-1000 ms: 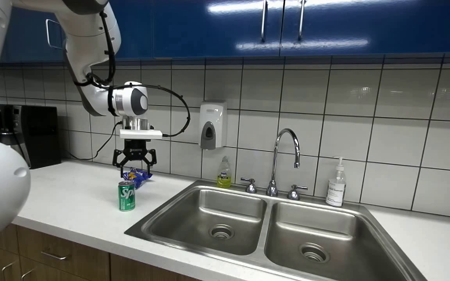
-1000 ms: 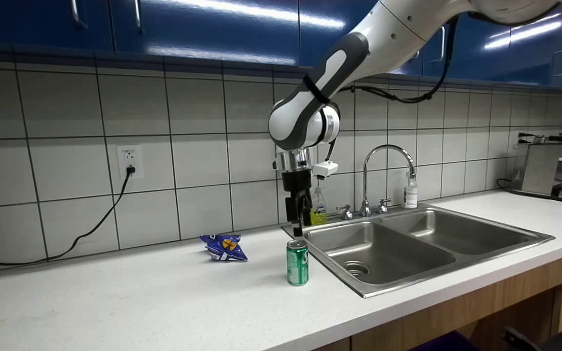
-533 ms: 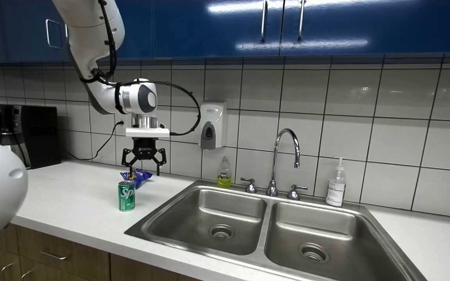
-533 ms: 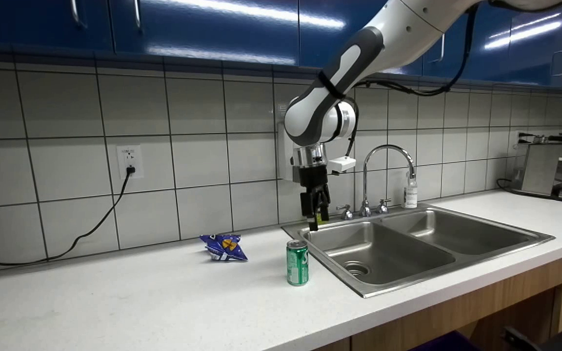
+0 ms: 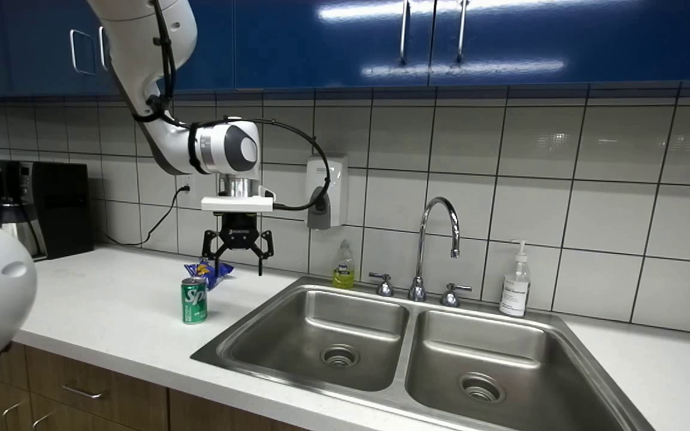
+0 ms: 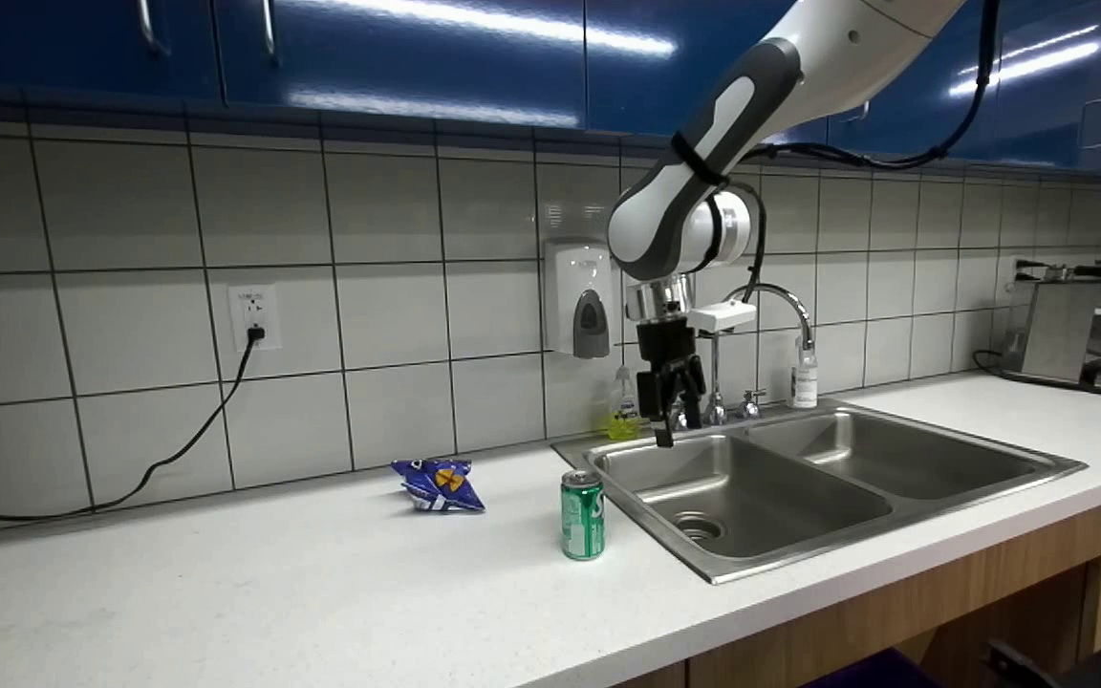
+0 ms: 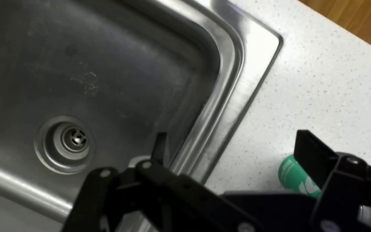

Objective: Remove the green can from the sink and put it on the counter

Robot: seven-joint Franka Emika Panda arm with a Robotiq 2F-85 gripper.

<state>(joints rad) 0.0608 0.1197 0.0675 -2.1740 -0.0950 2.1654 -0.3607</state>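
Green can partly hidden by claw, wrist view only.

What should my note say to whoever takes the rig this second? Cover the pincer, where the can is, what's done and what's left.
Pincer: open, holding nothing, hanging in the air near the sink.
Can: upright on the counter, beside the sink, not touching its rim or the pincer.
Done: the can is out of the sink and on the counter, as the job wants.
Left: probably nothing more with the can; perhaps just park the pincer well away from it.
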